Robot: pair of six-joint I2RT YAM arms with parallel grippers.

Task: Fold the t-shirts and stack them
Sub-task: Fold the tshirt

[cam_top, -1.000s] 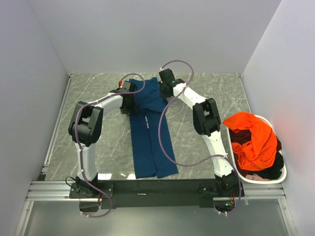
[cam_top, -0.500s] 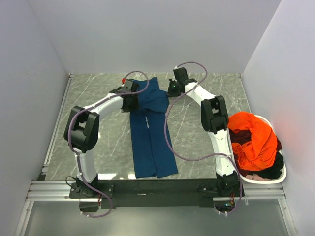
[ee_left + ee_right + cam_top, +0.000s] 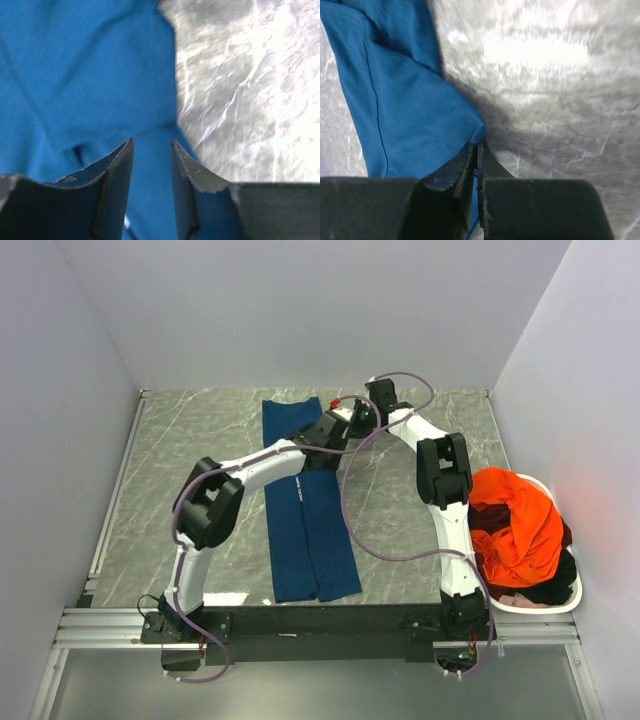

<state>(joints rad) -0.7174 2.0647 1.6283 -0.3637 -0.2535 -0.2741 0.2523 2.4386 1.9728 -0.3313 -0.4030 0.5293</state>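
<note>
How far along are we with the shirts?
Done: the blue shirt lies folded into a long strip. In hand: right gripper pinches its edge, left gripper open above it. Left: the cross folds, plus orange shirt and dark ones in the basket.

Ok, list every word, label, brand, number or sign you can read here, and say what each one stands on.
No text can be read in any view.
blue t-shirt: plain cloth but for a small white mark, too small to read.
orange t-shirt: crumpled, no lettering visible.
white basket: no label visible.
Robot arms: any markings are too small to read.
</note>
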